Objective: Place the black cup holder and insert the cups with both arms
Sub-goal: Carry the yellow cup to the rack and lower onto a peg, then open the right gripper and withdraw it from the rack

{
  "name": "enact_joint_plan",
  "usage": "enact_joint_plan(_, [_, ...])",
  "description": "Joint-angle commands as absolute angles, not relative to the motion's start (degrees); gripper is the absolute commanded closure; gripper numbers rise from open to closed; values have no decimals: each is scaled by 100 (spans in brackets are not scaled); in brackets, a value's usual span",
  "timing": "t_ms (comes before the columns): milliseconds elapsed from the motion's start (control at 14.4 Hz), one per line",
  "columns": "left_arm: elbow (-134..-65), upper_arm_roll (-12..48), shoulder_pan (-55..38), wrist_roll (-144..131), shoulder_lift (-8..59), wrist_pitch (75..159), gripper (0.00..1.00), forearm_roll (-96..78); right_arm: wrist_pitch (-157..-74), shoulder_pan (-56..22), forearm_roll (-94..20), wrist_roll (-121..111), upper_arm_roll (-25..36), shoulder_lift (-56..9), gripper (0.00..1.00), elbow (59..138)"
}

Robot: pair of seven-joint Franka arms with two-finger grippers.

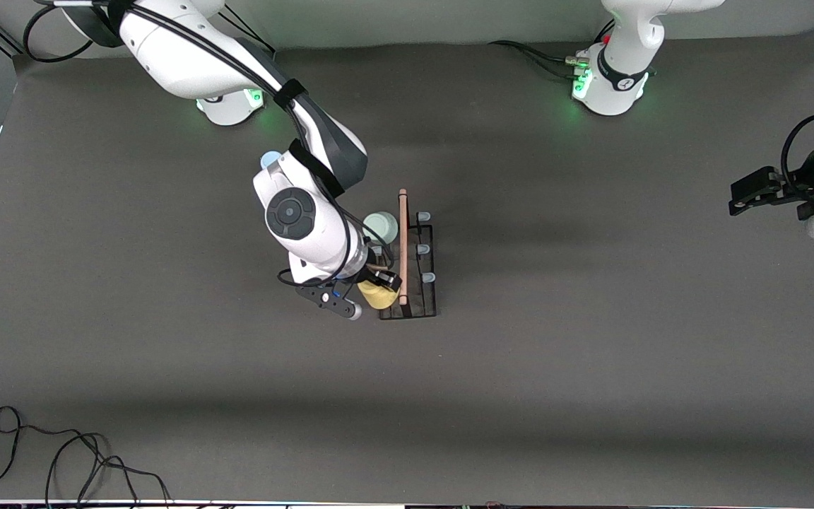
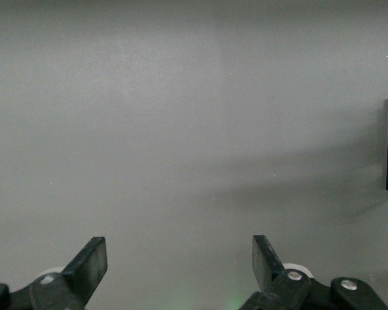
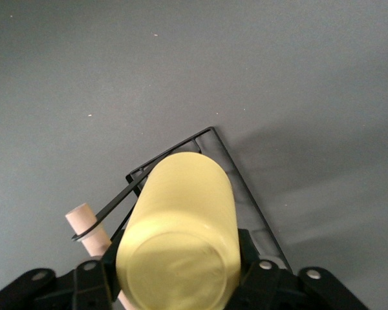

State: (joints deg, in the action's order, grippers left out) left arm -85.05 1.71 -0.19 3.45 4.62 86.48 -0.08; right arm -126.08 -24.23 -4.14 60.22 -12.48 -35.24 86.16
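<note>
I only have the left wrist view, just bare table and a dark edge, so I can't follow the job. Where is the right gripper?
Observer: The right gripper is at the black cup holder, shut on the yellow cup.
Operator: Any cup on the rack already?
Observer: The mint green cup sits on the rack's right-arm side, farther from the front camera than the yellow one.
Operator: And the blue cup?
Observer: The light blue cup shows only as a sliver, mostly hidden by the right arm.
Operator: My arm?
Observer: The left gripper waits open at its end of the table.

A big dark gray mat (image 1: 591, 353) covers the table. A black cord (image 1: 61, 459) curls at its near edge.
</note>
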Motion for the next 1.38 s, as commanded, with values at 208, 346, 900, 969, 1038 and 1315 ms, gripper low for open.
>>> enact_joint_plan(208, [-8508, 123, -97, 404, 413, 8657, 0, 53, -12297, -2417, -255, 5952, -1178, -3271, 8, 8525])
enact_joint_plan(346, [-8508, 123, -97, 404, 404, 8666, 0, 53, -12050, -2111, -325, 5269, -1082, -2693, 8, 8883])
enact_joint_plan(900, [-8499, 123, -97, 404, 396, 8640, 0, 44, -11111, -1046, -905, 1560, -301, -819, 0, 10142])
enact_joint_plan(969, [-8473, 123, -97, 404, 404, 8640, 0, 44, -10961, -1046, -905, 1103, -64, -696, 0, 10160])
enact_joint_plan(1038, [-8473, 123, -97, 404, 404, 8631, 0, 53, -10725, -1055, -905, 690, 173, -590, 0, 10169])
enact_joint_plan(1315, [-8455, 123, -97, 404, 396, 8622, 0, 44, -9881, -1037, -809, 123, 527, -63, 0, 10108])
